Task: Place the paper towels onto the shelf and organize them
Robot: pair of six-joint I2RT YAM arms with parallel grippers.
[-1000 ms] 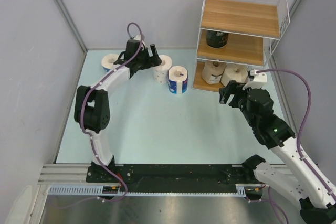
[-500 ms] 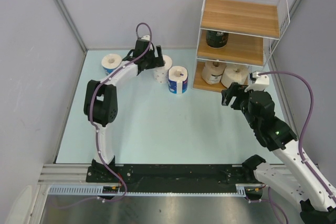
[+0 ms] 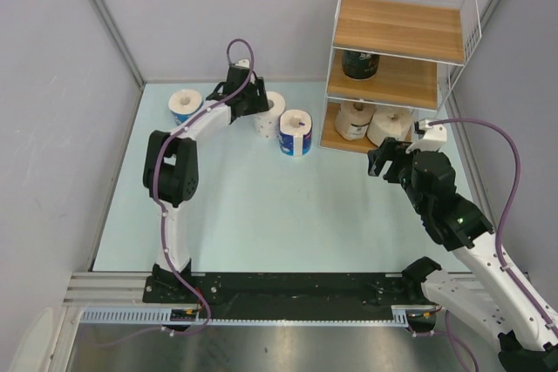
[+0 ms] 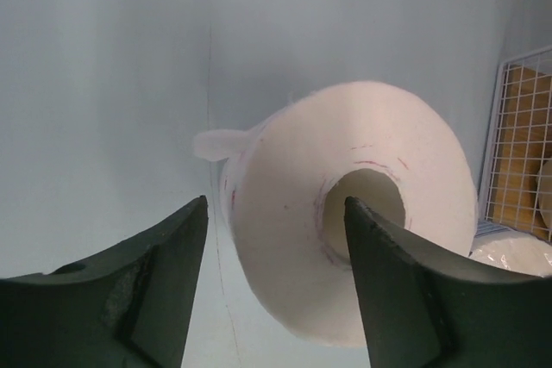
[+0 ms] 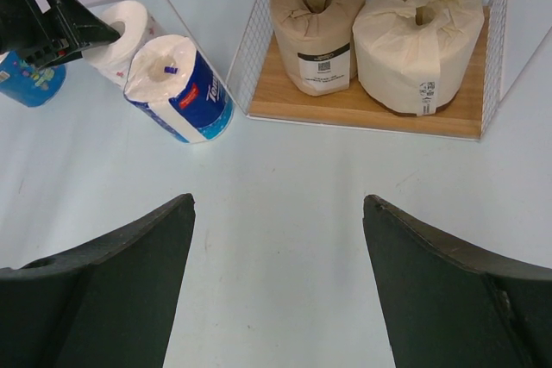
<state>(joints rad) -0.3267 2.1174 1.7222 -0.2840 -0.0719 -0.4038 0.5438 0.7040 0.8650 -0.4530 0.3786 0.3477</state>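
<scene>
Six short paper rolls show in all, three of them inside the three-tier rack of brown wooden boards in a thin white wire frame [image 3: 404, 32]. A dark-wrapped roll [image 3: 359, 63] stands on the middle board. A tan-brown wrapped roll [image 5: 315, 28] and a cream wrapped roll [image 5: 418, 36] stand upright just beside each other on the bottom board, ahead of the right gripper [image 5: 278, 204] and well beyond its fingertips. That gripper's fingers are spread wide and hold nothing. Only the pale blue table surface [image 5: 285, 161] shows between them.

The left gripper [image 4: 274, 202] has its fingers parted and grips nothing. A white roll with faint red specks [image 4: 388, 144] stands on the table with its hollow core up, just past the fingertips. It sits more toward the finger on the right of the wrist view, whose tip overlaps the core's opening there. Whether that finger touches the roll cannot be told.

A blue-wrapped roll with a white top [image 3: 295, 132] stands upright just beyond the white roll, farther out from the left fingers. From the right gripper it lies ahead and off to the side of its left finger, near the rack's bottom corner but outside the wire. A second blue-wrapped roll [image 3: 184, 104] stands behind the left fingers, beside that arm's forearm and apart from the other two on the table.
</scene>
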